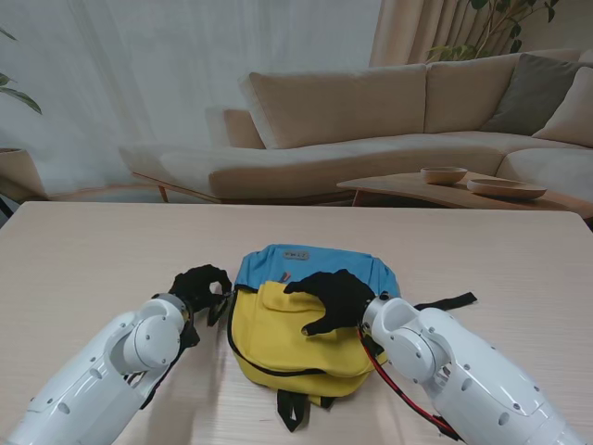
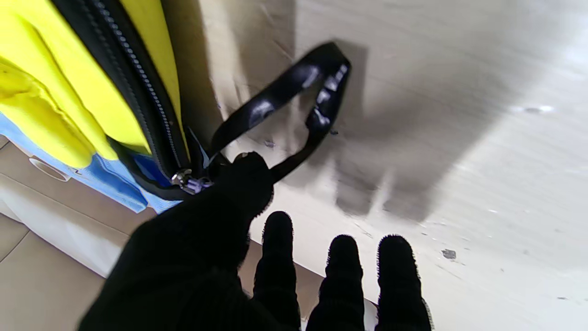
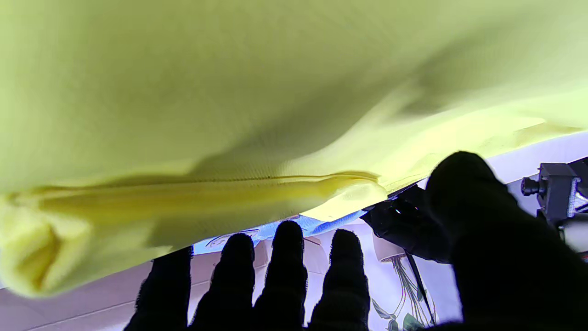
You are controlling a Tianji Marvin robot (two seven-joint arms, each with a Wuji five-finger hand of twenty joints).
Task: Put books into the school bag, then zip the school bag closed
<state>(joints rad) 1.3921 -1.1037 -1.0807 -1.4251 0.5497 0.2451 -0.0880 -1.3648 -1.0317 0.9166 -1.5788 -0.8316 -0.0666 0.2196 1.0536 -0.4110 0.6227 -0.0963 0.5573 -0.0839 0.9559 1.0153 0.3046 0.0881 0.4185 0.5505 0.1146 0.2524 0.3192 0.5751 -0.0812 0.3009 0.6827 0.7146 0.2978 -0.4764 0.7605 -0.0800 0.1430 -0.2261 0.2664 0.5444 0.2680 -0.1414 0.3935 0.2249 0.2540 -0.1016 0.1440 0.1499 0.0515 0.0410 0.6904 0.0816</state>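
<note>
The stand view shows the school bag [image 1: 310, 324], blue at its far end and yellow nearer the robot, lying flat in the middle of the tabletop [image 1: 83, 260], with no books in sight outside it. The left hand [image 1: 199, 286] sits at the bag's left edge, fingers curled in toward the seam, while the right hand [image 1: 335, 298] rests palm-down on the yellow front panel with its fingers spread. The left wrist view looks along the bag's black zipper track [image 2: 138, 92]; the metal slider [image 2: 186, 180] lies at the corner where yellow meets blue, and the thumb and forefinger meet right beside it, apparently pinching the pull, though the contact itself is hidden by the glove. The other three fingers [image 2: 342, 266] hang straight and apart, and a black strap loop [image 2: 294, 92] trails onto the tabletop just beside the bag. The right wrist view is filled with yellow fabric, four fingers [image 3: 287, 262] laid side by side against it, holding nothing. Judging by this, packing looks done and zipping is under way; how much track remains open cannot be told.
</note>
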